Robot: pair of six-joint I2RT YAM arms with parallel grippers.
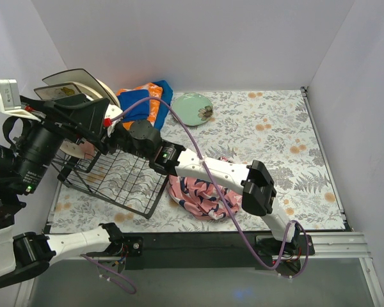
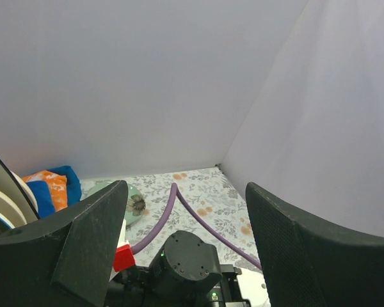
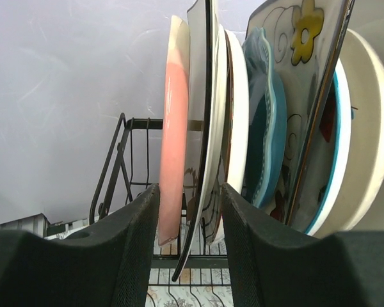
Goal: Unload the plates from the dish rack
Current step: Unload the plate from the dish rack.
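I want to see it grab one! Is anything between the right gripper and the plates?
Nothing visible. The right gripper has its fingers either side of the pink plate and the dark-rimmed plate beside it, both upright in the dish rack.

Upright plates (image 3: 175,128) (mixed colours) in dish rack (image 1: 121,182)

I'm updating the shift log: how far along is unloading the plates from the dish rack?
Done: one mint green plate lies on the table, outside the dish rack. In hand: the right gripper straddles the cream-and-pink plate and its black-rimmed neighbour; a firm grip is unclear. The left gripper is open and empty. Left: several plates stand in the rack.
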